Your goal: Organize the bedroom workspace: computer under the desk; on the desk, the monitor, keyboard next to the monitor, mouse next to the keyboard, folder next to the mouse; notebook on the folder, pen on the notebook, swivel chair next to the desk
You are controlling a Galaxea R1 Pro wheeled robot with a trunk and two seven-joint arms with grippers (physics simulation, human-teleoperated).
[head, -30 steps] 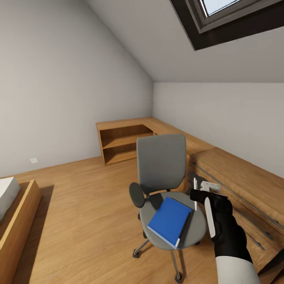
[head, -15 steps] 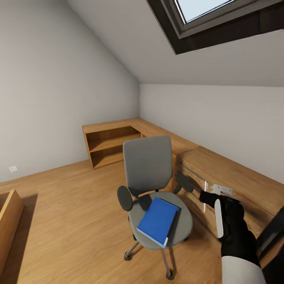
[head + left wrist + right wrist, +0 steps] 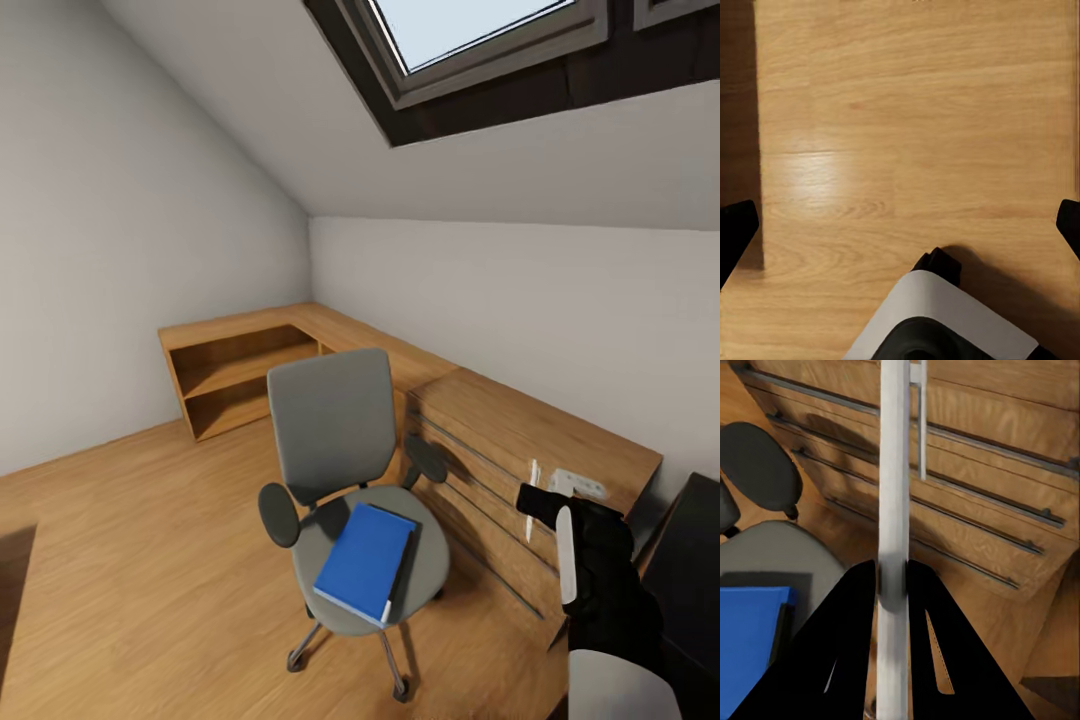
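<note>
Whole head view swung rightward since a second ago: chair (image 3: 345,470) and folder (image 3: 364,560) now lower centre rather than centre-right, skylight (image 3: 480,40) wider across the top, bed edge gone from lower left, a dark corner of the desk (image 3: 695,560) now at the right edge. Right gripper (image 3: 545,505) still clamped on the pen (image 3: 531,500), lower right, in front of the wooden chest (image 3: 540,450). Pen upright, long axis vertical, tip down; in the right wrist view pen (image 3: 892,510) pinched between the two black fingers (image 3: 855,607). Folder flat on the grey seat, long axis running from lower left to upper right, white strip at its lower end. Left gripper (image 3: 900,225) spread open over bare floor (image 3: 907,112).
</note>
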